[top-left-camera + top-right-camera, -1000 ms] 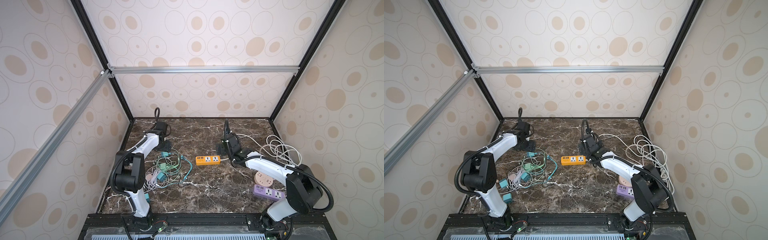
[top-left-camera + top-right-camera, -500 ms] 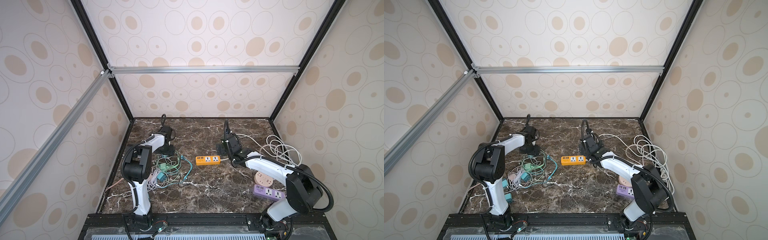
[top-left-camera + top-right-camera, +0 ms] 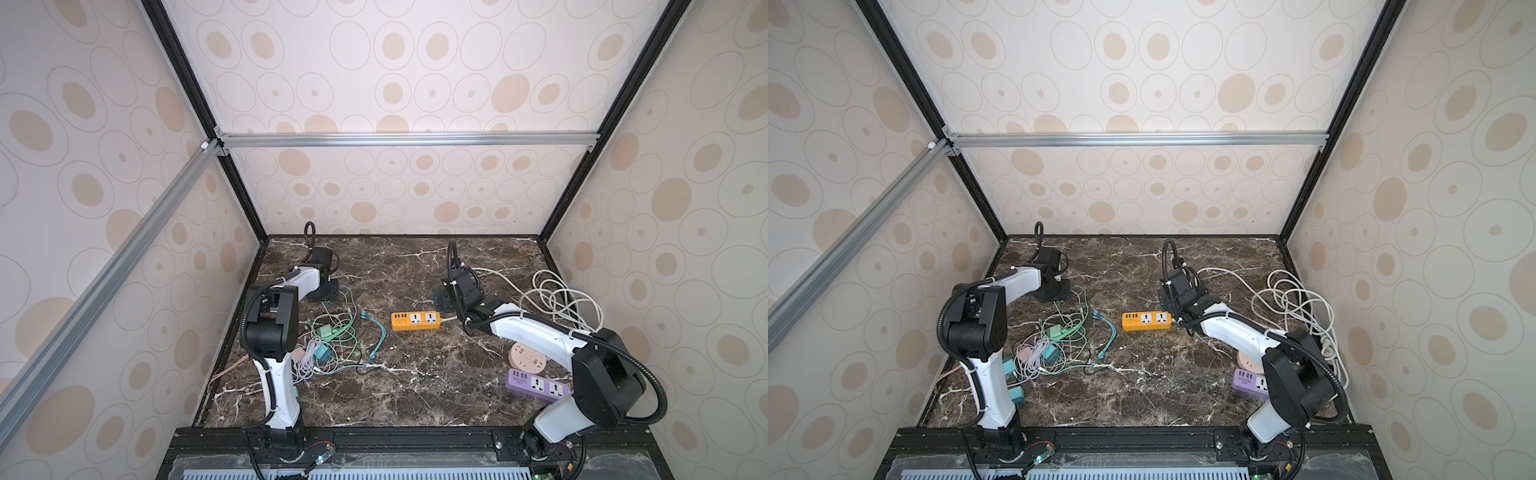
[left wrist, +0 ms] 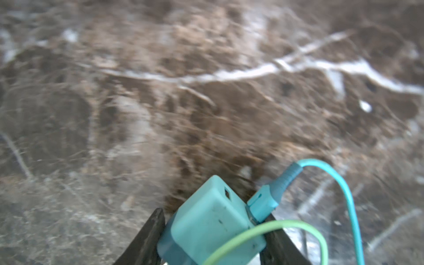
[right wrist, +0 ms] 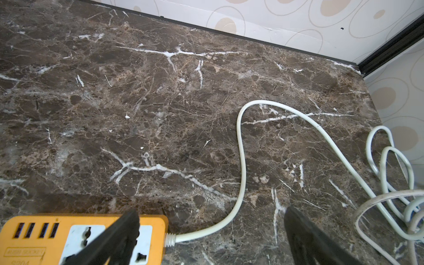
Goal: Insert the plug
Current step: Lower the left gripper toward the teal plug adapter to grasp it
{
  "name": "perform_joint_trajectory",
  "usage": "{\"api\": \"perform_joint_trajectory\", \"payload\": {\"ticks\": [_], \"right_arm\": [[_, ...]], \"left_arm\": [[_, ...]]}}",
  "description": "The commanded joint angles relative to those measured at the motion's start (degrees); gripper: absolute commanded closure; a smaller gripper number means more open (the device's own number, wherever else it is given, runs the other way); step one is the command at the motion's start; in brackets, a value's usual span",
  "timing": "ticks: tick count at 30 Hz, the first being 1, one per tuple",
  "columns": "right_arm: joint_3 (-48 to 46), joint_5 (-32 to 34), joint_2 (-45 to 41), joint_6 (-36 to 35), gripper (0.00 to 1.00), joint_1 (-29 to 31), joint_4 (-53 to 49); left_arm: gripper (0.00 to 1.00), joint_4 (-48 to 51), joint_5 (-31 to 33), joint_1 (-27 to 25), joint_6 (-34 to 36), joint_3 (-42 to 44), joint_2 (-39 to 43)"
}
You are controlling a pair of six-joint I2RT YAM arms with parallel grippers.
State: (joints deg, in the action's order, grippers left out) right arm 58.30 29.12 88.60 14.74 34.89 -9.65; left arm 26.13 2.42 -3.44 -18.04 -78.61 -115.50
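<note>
Plug first: teal charger plug (image 4: 213,227) is sitting btwn the black fingers (image 4: 149,236) of L gripper (image 4: 214,214). Both fingers are pressing on its sides, so I'm reading that as a pinch on the plug. Teal USB connector (image 4: 263,202) is touching the plug's corner; I can't tell whether it's actually seated. Light-green cable (image 4: 263,231) is looping across the plug's face. Marble behind it is coming through smeared in the L wrist view.

In both top views L gripper (image 3: 328,291) (image 3: 1054,291) is hanging low, well off the USB end of the orange pwr strip (image 3: 415,321) (image 3: 1146,321) and toward the back wall. Thin green cables are running from it to the cable heap (image 3: 328,345), which is lying off that same USB end but nearer the front rail.

R gripper (image 5: 211,211) is standing spread wide at the strip's cord end, gripping nothing. One finger is hovering over the strip's end socket, the other over the bare marble tabletop (image 5: 160,103). White cord (image 5: 241,160) is leaving the strip btwn those fingers and curving away.

Purple pwr strip (image 3: 538,384) and round beige socket (image 3: 527,360) are lying beyond the orange strip's cord end, nearer the front, partly under the R arm.
</note>
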Motion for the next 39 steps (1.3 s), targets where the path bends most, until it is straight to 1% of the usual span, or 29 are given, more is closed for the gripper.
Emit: {"api": "perform_joint_trajectory", "payload": {"ticks": [1, 2, 5, 7, 10, 12, 14, 16, 18, 22, 29, 31, 35, 39], "right_arm": [[1.1, 1.2, -0.9, 0.7, 0.01, -0.1, -1.5], [1.2, 1.2, -0.8, 0.6, 0.01, -0.1, -1.6], [1.8, 1.2, -0.6, 0.6, 0.01, -0.1, -2.0], [2.1, 1.2, -0.4, 0.6, 0.01, 0.0, -2.0], [2.7, 1.0, -0.1, 0.7, 0.01, -0.1, -2.2], [3.0, 0.7, 0.1, 0.9, 0.01, -0.1, -2.3], [3.1, 0.6, 0.2, 0.9, 0.01, -0.1, -2.3], [3.1, 0.4, 0.4, 0.9, 0.01, -0.1, -2.3], [3.1, 0.4, 0.4, 0.9, 0.01, -0.1, -2.3], [2.9, 0.7, 0.3, 0.7, 0.01, 0.0, -2.5], [1.9, 1.3, 0.1, 0.2, 0.01, 0.0, -2.6], [1.6, 1.5, 0.1, 0.2, 0.01, -0.1, -2.6], [1.4, 1.7, 0.3, 0.2, 0.01, -0.1, -2.5], [1.7, 1.8, 0.6, 0.2, 0.01, 0.0, -2.3]], "left_arm": [[0.48, 0.5, 2.0, 3.4, -6.1, 1.1, -0.7], [0.45, 0.8, 2.0, 3.6, -6.2, 1.1, -0.5], [0.29, 1.7, 1.7, 3.4, -4.4, 1.5, 1.1], [0.22, 2.0, 2.8, 3.1, -3.6, 2.3, 3.2], [0.16, 3.2, 4.1, 3.1, -3.1, 3.7, 6.7], [0.14, 3.5, 5.4, 3.1, -3.6, 5.0, 9.3], [0.13, 4.3, 9.5, 3.0, -5.3, 5.9, 11.3], [0.03, 5.1, 15.4, 3.3, -7.7, 7.0, 12.5], [0.01, 5.7, 18.5, 3.7, -9.3, 7.6, 12.6], [0.02, 6.5, 20.8, 4.0, -11.6, 8.4, 12.0], [0.02, 5.4, 21.9, 5.2, -13.6, 11.3, 12.9], [0.02, 5.0, 20.1, 5.4, -12.4, 11.8, 12.8], [0.02, 3.1, 13.6, 5.1, -9.8, 14.4, 13.8], [0.02, 1.7, 10.2, 4.0, -8.7, 16.2, 14.1]]}}
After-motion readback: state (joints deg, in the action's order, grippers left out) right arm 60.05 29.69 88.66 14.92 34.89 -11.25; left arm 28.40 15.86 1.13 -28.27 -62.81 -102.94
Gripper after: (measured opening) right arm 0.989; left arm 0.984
